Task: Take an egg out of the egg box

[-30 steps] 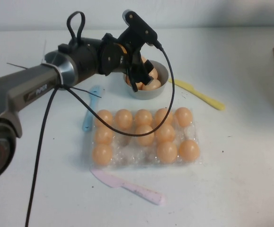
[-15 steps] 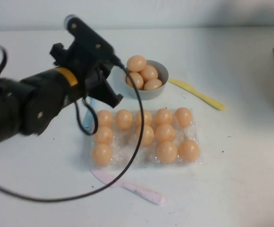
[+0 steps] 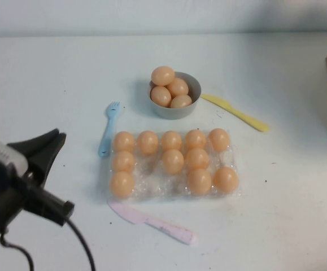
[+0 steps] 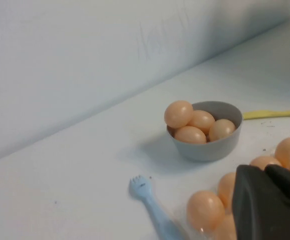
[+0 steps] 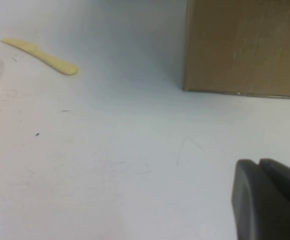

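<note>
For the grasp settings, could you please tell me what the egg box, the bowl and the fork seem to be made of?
The egg box looks like thin clear plastic: crinkly, glinting, with the table showing through. The bowl is smooth matte grey, plastic or coated metal; I cannot tell which. The fork looks like light blue moulded plastic. The left end effector is at the near left, empty; the right end effector is near the cardboard box.

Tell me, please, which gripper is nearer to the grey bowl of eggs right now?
Left. The left gripper sits at the table's near-left, beyond the blue fork from the grey bowl. The right gripper is out of the high view, over bare table near the cardboard box.
</note>
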